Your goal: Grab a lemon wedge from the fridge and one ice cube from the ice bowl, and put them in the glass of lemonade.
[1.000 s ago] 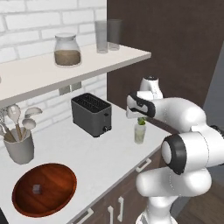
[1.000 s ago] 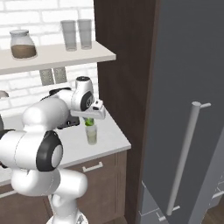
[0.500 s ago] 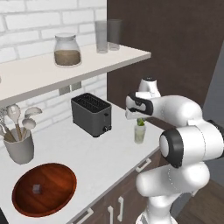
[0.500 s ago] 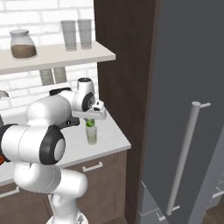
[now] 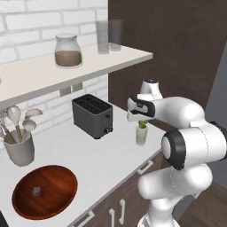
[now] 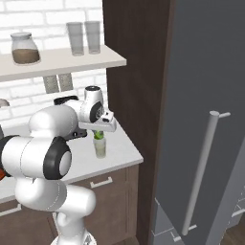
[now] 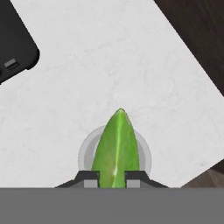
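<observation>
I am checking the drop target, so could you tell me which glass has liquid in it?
The short glass of lemonade on the counter, under the gripper; both taller grey glasses on the shelf look empty.

Camera arrangement: two base views and one hand view.
The counter (image 5: 102, 155) is viewed forward and downward from behind the arm, from its left and from its right; the glass of lemonade (image 5: 141, 134) and the shelf (image 6: 72, 60) are shared by both. The glass is viewed closely from directly above along the gripper (image 7: 112, 177).
</observation>
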You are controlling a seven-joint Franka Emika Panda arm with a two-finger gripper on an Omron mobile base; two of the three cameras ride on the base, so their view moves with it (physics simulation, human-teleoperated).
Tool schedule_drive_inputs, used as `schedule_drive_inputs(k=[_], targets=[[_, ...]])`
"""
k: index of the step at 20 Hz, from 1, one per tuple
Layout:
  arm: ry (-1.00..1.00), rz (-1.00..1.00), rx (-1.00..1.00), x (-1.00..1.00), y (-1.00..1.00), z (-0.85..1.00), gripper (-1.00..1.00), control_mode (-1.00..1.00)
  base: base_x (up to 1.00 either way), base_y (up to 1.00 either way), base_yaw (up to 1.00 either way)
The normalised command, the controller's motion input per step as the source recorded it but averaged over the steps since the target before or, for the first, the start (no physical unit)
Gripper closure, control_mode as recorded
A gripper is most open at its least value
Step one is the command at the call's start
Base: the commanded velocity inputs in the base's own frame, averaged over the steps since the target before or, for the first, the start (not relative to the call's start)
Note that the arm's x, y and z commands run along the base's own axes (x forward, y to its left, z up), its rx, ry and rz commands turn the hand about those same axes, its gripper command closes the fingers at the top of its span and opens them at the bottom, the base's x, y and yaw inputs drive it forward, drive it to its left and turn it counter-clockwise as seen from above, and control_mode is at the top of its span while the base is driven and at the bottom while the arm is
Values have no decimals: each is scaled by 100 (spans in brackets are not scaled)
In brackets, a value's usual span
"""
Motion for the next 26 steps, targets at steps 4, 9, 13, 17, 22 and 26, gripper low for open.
schedule_drive_inputs(k=[4,9,13,17,22,26], targets=[[0,0,0,0,0,0,-100,-100,0,0,0],[0,0,0,0,0,0,-100,-100,0,0,0],[0,0,0,0,0,0,-100,-100,0,0,0],[0,0,0,0,0,0,-100,-100,0,0,0],[0,0,1,0,-11,0,-100,-100,0,0,0],[0,0,0,-3,0,0,-100,-100,0,0,0]])
